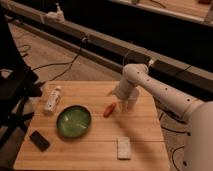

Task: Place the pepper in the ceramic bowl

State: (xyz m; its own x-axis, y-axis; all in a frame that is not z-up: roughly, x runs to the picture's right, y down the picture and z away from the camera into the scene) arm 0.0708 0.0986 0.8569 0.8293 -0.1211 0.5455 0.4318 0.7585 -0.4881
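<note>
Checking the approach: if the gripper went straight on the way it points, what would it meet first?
The gripper points downward, so it would likely meet the table just right of the pepper, perhaps the pepper's near end; depth is unclear.
</note>
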